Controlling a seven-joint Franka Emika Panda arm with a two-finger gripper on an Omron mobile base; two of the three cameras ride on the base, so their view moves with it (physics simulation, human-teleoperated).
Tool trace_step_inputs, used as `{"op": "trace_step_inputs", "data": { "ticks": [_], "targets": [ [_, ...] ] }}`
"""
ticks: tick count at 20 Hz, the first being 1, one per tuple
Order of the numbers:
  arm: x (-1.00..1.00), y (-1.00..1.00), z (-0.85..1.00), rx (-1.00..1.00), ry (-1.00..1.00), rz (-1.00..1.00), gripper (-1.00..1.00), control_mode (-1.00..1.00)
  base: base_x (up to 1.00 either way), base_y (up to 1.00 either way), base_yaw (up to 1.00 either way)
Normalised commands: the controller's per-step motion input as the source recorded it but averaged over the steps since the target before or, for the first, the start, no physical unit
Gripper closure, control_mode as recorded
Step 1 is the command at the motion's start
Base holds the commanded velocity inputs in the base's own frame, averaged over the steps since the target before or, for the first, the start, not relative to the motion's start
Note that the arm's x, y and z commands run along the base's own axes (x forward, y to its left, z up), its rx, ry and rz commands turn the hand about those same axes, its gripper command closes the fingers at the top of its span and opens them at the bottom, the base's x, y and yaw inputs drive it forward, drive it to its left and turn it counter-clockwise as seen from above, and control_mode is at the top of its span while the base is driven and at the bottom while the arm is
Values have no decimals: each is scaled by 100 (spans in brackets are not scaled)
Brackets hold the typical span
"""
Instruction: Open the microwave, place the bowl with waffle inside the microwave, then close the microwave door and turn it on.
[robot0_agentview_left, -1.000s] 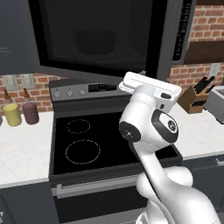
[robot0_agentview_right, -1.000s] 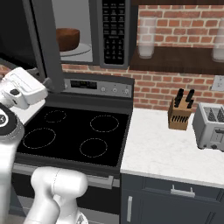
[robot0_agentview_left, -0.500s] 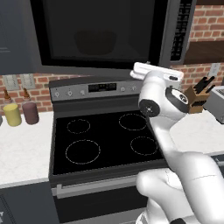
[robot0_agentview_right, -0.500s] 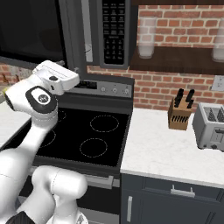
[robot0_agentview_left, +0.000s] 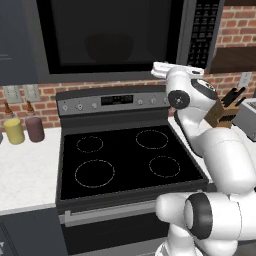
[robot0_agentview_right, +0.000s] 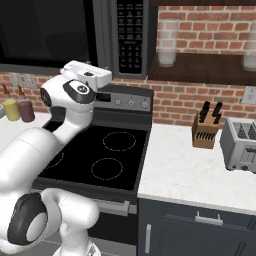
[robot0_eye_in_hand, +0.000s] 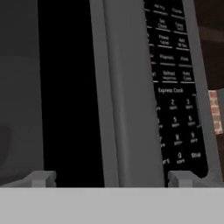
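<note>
Gripper (robot0_eye_in_hand: 109, 177): right up at the microwave front, jaws spread as wide as they go and nothing between them; the two finger tips (robot0_eye_in_hand: 41, 177) straddle the grey right edge of the door.
Microwave door (robot0_eye_in_hand: 127, 87): it looks shut or very nearly so, its frame running as a tall grey strip straight ahead of the hand.
Keypad (robot0_eye_in_hand: 175, 92): just beside that strip, on the side away from the glass; the pale buttons run up and down in a narrow column, so the long axis is vertical.
What the next move turns on: I'd say the start button lies a little off to the keypad side of where the hand points, so a small sideways shift comes before any press.
Microwave (robot0_agentview_left: 115, 40): mounted above the stove (robot0_agentview_left: 125, 155), with the arm's hand raised to its right end.
Bowl (robot0_agentview_left: 109, 46): a dim rounded shape behind the dark glass, apparently inside already.
Knife block (robot0_agentview_right: 205, 131): on the counter, well apart.
</note>
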Motion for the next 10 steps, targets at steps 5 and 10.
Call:
{"op": "trace_step_inputs", "data": {
  "ticks": [5, 10],
  "targets": [
    [87, 0, 0, 0, 13, -2, -100, -100, 0, 0, 0],
    [30, 0, 0, 0, 4, -2, -100, -100, 0, 0, 0]
  ]
}}
